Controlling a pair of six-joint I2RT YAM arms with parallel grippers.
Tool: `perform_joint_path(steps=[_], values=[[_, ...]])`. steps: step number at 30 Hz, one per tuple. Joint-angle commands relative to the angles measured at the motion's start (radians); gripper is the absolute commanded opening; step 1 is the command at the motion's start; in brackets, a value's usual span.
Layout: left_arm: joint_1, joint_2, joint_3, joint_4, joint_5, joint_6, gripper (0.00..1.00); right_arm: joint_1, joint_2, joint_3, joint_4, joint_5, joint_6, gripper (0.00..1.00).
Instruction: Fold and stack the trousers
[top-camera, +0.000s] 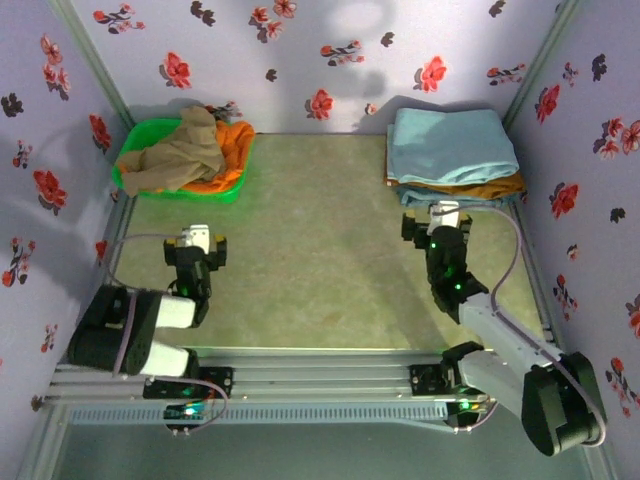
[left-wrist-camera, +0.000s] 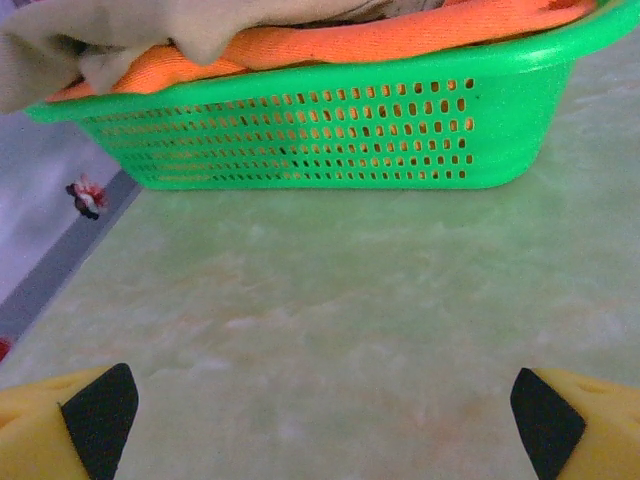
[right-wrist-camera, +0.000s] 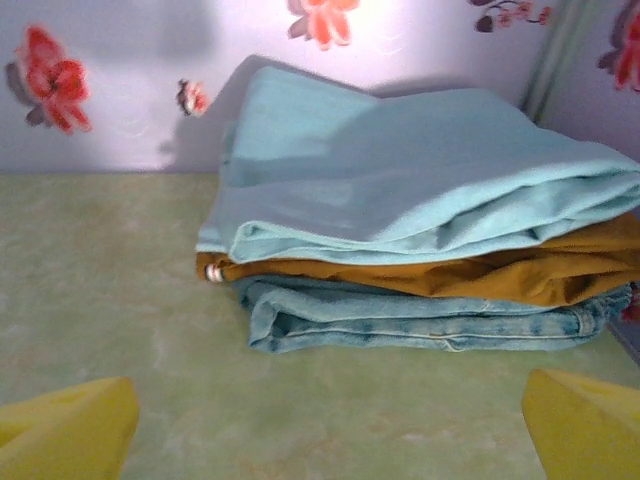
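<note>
We see two arms built mostly of black housings. The left arm has a white cylindrical link between bulky black joints, and a white block tops the left gripper. The right arm has a pale grey link, and we count small green lights on its black forearm behind the right gripper. A thin grey cable loops beside the left arm, and a second cable arcs along the right. Up close, the left fingers are yellow with black pads. The right fingers look plain yellow to us, as far as the cropped view shows.
</note>
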Motion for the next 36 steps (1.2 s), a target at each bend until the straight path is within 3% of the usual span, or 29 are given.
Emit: perform_joint_path(steps=[1,2,4,9,13,16,18,22,25,36], values=[[0.044,0.067,0.047,0.143,0.056,0.012,1.0,-0.056,0.029,-0.107,0.205,0.05,0.062,0.99],[0.079,0.052,0.045,0.107,0.088,-0.034,1.0,-0.073,0.034,-0.133,0.245,0.025,0.032,0.99],[0.156,0.12,0.038,0.195,0.18,-0.088,1.0,-0.099,0.042,-0.179,0.318,-0.029,-0.029,0.99],[0.202,0.088,0.143,-0.042,0.189,-0.162,1.0,-0.157,0.149,-0.216,0.409,-0.099,-0.036,0.99],[0.2,0.095,0.162,-0.067,0.198,-0.152,1.0,-0.173,0.403,-0.27,0.791,-0.095,-0.067,0.99],[0.195,0.094,0.173,-0.088,0.203,-0.14,1.0,-0.184,0.621,-0.244,0.95,-0.145,-0.085,0.99],[0.191,0.094,0.175,-0.088,0.203,-0.137,1.0,-0.222,0.617,-0.205,0.871,-0.181,-0.054,0.99],[0.191,0.095,0.176,-0.093,0.205,-0.136,1.0,-0.24,0.597,-0.108,0.676,-0.112,0.0,0.99],[0.191,0.095,0.181,-0.101,0.209,-0.132,1.0,-0.279,0.576,-0.023,0.48,-0.135,0.052,0.99],[0.191,0.095,0.182,-0.103,0.212,-0.13,1.0,-0.301,0.581,-0.017,0.476,-0.171,0.064,0.99]])
